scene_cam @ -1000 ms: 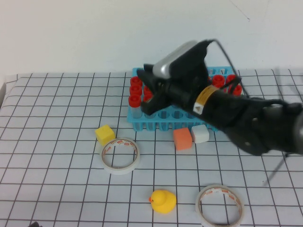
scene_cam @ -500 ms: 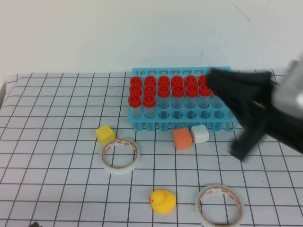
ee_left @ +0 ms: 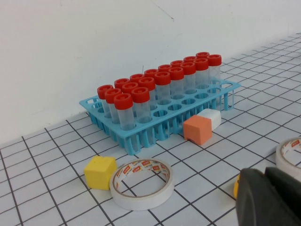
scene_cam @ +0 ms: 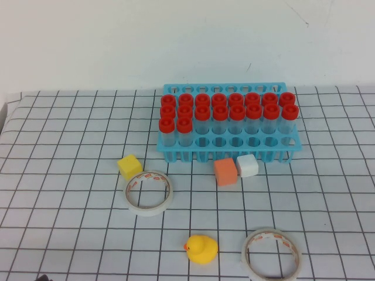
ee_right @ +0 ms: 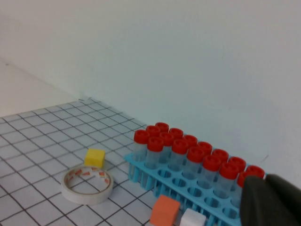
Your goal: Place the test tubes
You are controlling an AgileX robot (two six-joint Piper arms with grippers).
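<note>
Holding eighteen red-capped test tubes (scene_cam: 220, 112), the blue rack (scene_cam: 228, 155) stands beyond left gripper (ee_left: 268, 200) and right gripper (ee_right: 270, 200), both closed.

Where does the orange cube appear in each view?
High view: orange cube in front of the blue rack, beside the white cube; neither tool shows.
Left wrist view: orange cube before the rack; left tool shut, nearest the camera.
Right wrist view: orange cube before the rack; right tool shut, nearest the camera.
Shared landmark: the blue rack.
</note>
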